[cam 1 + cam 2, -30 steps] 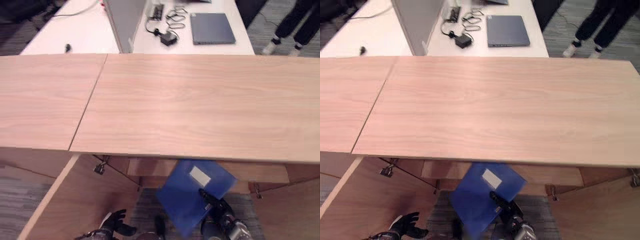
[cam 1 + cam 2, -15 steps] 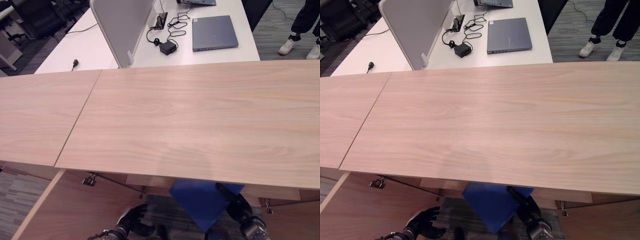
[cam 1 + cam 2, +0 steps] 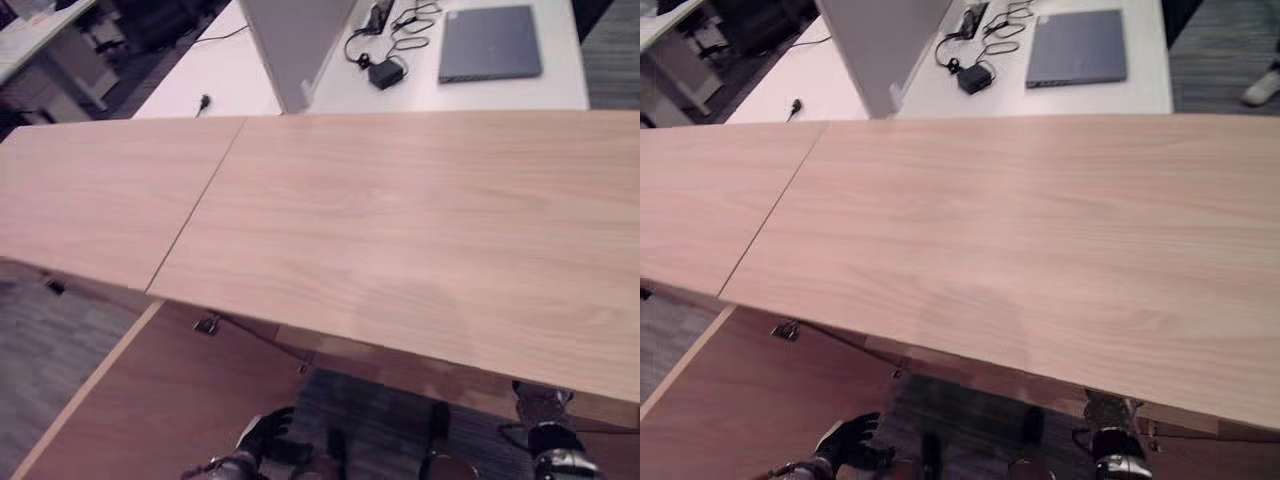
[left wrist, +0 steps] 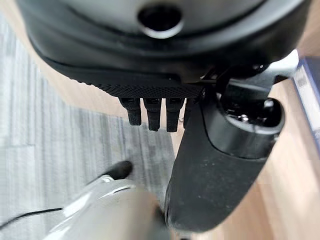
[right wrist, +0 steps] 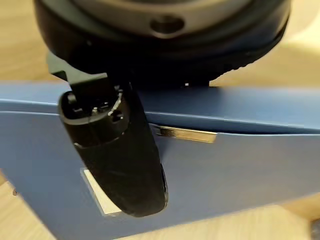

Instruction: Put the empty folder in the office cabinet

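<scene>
The blue folder (image 5: 225, 170) has gone from under the front edge of the cabinet top (image 3: 400, 220) in the eye views since a moment ago, and the whole picture has swung, so the head camera has moved too; now the folder shows in the right wrist view, a broad flat blue face with a white label and a metal strip, the right hand (image 5: 120, 155) laying its thumb across that face, evidently pinching it, though the fingers behind are hidden. Empty, it should be light and fairly stiff, but smooth and liable to slide; I judge a hold near the spine edge safest. The left hand (image 3: 262, 435) hangs at lower left of the left eye view, fingers loosely relaxed and holding nothing; beyond, on the white desk (image 3: 240, 70), lie a laptop (image 3: 490, 42) and a charger (image 3: 385, 72).
</scene>
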Robot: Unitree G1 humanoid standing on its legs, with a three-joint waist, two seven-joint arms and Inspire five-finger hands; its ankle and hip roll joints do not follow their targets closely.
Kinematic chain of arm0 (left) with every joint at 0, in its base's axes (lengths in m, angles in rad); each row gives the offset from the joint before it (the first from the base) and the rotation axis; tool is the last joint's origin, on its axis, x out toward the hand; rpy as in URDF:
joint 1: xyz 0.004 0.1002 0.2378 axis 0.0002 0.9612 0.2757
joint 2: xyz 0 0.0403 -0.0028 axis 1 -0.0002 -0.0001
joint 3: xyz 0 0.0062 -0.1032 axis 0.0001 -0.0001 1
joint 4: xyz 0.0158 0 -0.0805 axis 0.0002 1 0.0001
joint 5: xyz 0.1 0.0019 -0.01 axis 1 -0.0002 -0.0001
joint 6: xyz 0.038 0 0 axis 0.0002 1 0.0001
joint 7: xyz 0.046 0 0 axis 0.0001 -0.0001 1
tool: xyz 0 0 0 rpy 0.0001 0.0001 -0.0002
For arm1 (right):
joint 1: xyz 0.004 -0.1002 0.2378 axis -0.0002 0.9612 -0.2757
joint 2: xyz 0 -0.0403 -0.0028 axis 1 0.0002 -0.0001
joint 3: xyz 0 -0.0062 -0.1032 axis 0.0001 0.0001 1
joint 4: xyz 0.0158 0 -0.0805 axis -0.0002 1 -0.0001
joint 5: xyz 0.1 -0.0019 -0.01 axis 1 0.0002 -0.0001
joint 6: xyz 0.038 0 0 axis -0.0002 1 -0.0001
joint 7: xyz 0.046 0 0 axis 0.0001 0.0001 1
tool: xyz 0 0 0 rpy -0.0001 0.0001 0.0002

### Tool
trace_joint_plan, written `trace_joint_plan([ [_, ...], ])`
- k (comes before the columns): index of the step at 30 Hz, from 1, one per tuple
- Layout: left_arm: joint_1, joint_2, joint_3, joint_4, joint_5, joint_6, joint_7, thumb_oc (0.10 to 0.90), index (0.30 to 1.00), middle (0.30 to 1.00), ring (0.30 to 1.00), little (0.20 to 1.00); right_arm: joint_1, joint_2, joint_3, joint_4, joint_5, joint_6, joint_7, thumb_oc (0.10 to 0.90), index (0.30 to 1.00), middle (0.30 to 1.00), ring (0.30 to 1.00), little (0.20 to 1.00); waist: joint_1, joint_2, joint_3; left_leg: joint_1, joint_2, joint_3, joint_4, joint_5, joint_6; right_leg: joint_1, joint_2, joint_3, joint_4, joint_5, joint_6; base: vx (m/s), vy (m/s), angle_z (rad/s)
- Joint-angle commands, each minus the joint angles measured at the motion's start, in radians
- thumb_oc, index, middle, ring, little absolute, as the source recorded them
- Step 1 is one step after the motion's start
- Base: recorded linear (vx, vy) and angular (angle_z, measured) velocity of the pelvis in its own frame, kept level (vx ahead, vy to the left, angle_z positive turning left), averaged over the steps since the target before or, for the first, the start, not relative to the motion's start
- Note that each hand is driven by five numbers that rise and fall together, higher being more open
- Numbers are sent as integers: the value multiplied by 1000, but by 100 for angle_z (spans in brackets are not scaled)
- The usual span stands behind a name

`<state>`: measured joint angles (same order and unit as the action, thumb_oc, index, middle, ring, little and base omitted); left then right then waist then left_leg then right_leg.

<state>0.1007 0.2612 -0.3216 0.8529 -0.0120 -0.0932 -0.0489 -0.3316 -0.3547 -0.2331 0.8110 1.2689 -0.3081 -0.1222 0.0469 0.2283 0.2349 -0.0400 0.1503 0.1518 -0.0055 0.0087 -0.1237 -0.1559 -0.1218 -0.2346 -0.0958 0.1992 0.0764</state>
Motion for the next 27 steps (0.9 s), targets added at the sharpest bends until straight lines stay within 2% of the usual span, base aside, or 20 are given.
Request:
trace_joint_plan([
  [1, 34, 106, -79, -1, 92, -5, 15, 800, 900, 900, 900, 900, -190, -54, -85, 7, 70, -126, -3, 400, 300, 300, 300, 300, 12, -46, 51, -40, 16, 18, 79, -11, -21, 91, -14, -7, 120, -292, 49, -50, 29, -19],
  [4, 19, 135, -102, -16, 94, -9, 18, 800, 900, 900, 900, 900, -285, -90, -93, 66, 112, -152, -23, 400, 300, 300, 300, 300, 26, -46, 54, -58, 13, 14, 84, -17, -16, 47, -18, 2, 152, -294, 47, -48, 10, 0],
  [8, -14, 151, -114, -8, 84, -10, 26, 800, 900, 900, 900, 900, -372, -132, -110, 152, 146, -155, -35, 400, 300, 300, 300, 300, 41, -50, 53, -80, 12, 11, 93, -24, -11, 10, -25, 7, 185, -298, 48, -19, 2, -2],
  [13, -34, 172, -135, 6, 91, -17, 37, 800, 900, 900, 900, 900, -490, -223, -91, 289, 162, -115, -50, 400, 300, 300, 300, 300, 64, -53, 52, -99, 0, 4, 92, -30, -6, -35, -44, 12, 220, -297, 55, -32, 11, 1],
  [15, -44, 188, -147, 9, 89, -23, 38, 800, 900, 900, 900, 900, -564, -286, -71, 339, 163, -88, -52, 400, 300, 300, 300, 300, 77, -44, 63, -125, -6, -2, 99, -27, -4, -79, -60, 15, 257, -297, 60, -86, 36, 5],
  [19, -63, 200, -147, 16, 84, -27, 45, 800, 900, 900, 900, 900, -631, -344, -37, 386, 154, -67, -53, 400, 300, 300, 300, 300, 88, -31, 81, -173, -14, -7, 124, -36, -2, -147, -81, 21, 313, -303, 69, -108, 36, 5],
  [21, -71, 213, -160, 23, 92, -32, 47, 800, 900, 900, 900, 900, -668, -391, -22, 427, 139, -48, -60, 400, 300, 300, 300, 300, 104, -26, 91, -251, -15, -13, 201, -67, -2, -214, -103, 26, 389, -330, 80, -95, -10, -3],
  [23, -64, 224, -179, 20, 108, -37, 41, 800, 900, 900, 900, 900, -683, -415, -21, 440, 134, -44, -60, 400, 300, 300, 300, 300, 113, -20, 98, -316, -16, -20, 260, -72, 2, -262, -114, 31, 439, -341, 79, -77, -34, 2],
  [27, -69, 235, -196, 15, 120, -35, 40, 800, 900, 900, 900, 900, -686, -438, -25, 459, 134, -43, -68, 400, 300, 300, 300, 300, 120, -13, 96, -411, -12, -43, 374, -121, 0, -340, -130, 42, 548, -400, 77, -23, -44, 4],
])
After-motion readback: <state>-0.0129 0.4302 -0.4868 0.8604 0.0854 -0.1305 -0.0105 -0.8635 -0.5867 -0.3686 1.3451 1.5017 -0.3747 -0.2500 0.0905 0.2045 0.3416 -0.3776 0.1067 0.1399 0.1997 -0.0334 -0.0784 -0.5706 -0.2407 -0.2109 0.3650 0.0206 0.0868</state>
